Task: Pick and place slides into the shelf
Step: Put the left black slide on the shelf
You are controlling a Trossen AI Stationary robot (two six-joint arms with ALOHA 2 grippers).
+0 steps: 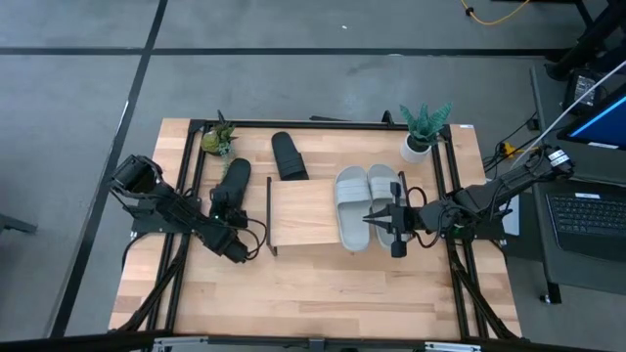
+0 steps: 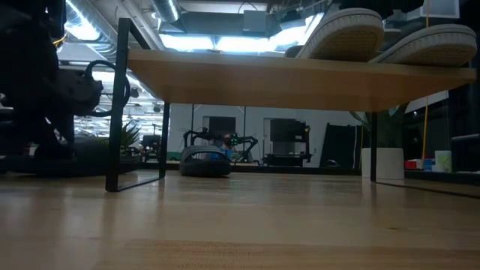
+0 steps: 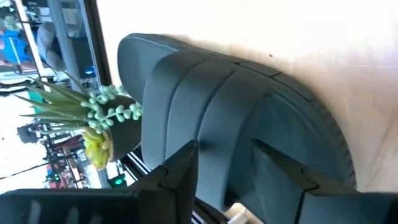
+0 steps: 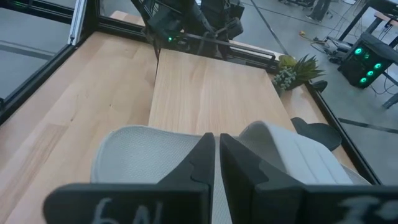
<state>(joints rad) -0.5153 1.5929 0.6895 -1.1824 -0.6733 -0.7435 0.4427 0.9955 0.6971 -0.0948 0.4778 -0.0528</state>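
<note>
While two light grey slides (image 1: 364, 205) lie side by side on the right part of the shelf (image 1: 303, 213), at the centre of the high view, one black slide (image 1: 233, 184) sits on the desk (image 1: 323, 293) left of the shelf. Another black slide (image 1: 288, 155) lies just above it. Left fingers (image 3: 180, 174) straddle the nearer black slide's strap, spread. Right fingers (image 4: 202, 165), clenched together, hover over the grey pair.
</note>
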